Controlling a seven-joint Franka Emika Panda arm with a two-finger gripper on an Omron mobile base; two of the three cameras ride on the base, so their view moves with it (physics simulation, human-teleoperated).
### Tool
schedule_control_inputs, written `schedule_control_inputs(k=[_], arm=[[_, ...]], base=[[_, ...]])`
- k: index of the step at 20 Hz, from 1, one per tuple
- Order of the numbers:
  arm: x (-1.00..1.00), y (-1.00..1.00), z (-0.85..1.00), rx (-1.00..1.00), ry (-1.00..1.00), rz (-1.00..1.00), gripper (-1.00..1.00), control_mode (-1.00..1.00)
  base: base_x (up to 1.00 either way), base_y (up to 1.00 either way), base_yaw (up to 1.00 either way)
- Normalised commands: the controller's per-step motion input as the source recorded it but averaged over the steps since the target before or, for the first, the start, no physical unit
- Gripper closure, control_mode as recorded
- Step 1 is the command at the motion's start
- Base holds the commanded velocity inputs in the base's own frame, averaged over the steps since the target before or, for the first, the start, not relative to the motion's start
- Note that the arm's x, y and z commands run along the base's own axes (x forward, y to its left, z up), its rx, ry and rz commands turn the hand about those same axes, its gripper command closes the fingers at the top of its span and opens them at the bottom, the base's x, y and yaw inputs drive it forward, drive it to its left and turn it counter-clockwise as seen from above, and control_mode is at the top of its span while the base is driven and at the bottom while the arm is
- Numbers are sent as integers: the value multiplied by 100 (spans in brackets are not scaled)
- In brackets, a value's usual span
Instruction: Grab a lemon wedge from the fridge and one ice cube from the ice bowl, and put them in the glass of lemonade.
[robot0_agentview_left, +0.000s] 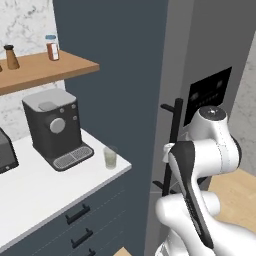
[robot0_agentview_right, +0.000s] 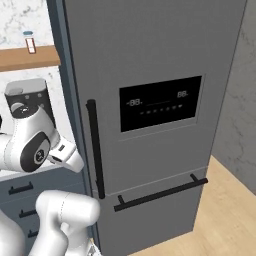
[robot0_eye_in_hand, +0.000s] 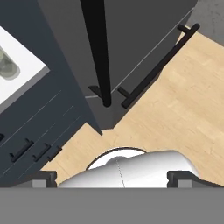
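Observation:
The grey fridge (robot0_agentview_right: 150, 60) stands shut, with its black display panel (robot0_agentview_right: 160, 102) and a tall black bar handle (robot0_agentview_right: 95, 150) on the upper door. The lemon wedge is hidden behind the closed doors. The glass of lemonade (robot0_agentview_left: 110, 157) sits near the counter's right corner, beside the coffee machine (robot0_agentview_left: 52, 127). In the hand view the glass (robot0_eye_in_hand: 8, 65) lies at the left edge. My gripper (robot0_eye_in_hand: 113, 178) points down at the floor beside the fridge handle (robot0_eye_in_hand: 98, 52), its fingertips (robot0_eye_in_hand: 43, 178) wide apart and holding nothing. The ice bowl is out of view.
A second black handle (robot0_agentview_right: 160, 192) runs across the fridge's lower door. A wooden shelf (robot0_agentview_left: 45, 70) above the white counter (robot0_agentview_left: 40, 190) carries spice jars and shakers. Dark drawers (robot0_eye_in_hand: 30, 144) sit under the counter. Wooden floor (robot0_eye_in_hand: 175, 118) lies open in front of the fridge.

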Motion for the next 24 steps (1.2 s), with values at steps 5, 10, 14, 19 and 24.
schedule_control_inputs(k=[5, 10, 14, 19, 24], arm=[[0, 0, 0, 0, 0, 0, -100, 100], [0, 0, 0, 0, 0, 0, -100, 100], [0, 0, 0, 0, 0, 0, -100, 100], [0, 0, 0, 0, 0, 0, -100, 100], [5, -32, 22, 6, -3, 22, -100, -100]], base=[[-12, 16, 0], [-11, 11, 0], [-8, 0, 0], [0, -5, 2], [0, 0, 0]])
